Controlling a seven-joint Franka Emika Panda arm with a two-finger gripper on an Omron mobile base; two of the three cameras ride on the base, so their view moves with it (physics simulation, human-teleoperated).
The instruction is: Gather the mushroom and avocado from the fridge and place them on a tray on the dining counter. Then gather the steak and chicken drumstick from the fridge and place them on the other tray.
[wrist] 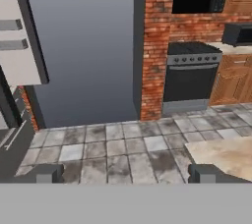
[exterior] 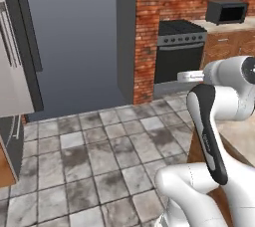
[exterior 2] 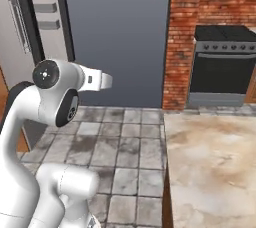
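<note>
The grey fridge [exterior 2: 20,27] stands at the left edge, with a vertical steel handle and a dark strip; the fridge [wrist: 15,46] shows a light panel with grey ledges, and the fridge [exterior: 10,61] reaches to the floor. My gripper [wrist: 126,174] is open and empty, its two dark fingertips [wrist: 49,173] wide apart, held above the tiled floor and facing the grey wall. The mushroom, avocado, steak, chicken drumstick and both trays are out of view.
A beige marble-look counter top [exterior 2: 215,167] lies close on my right; I cannot tell whether it is the dining counter. Beyond it are a brick column [wrist: 155,46], a black stove [wrist: 189,78] and wooden cabinets [wrist: 234,80]. Tiled floor [exterior: 89,156] stretches toward the fridge.
</note>
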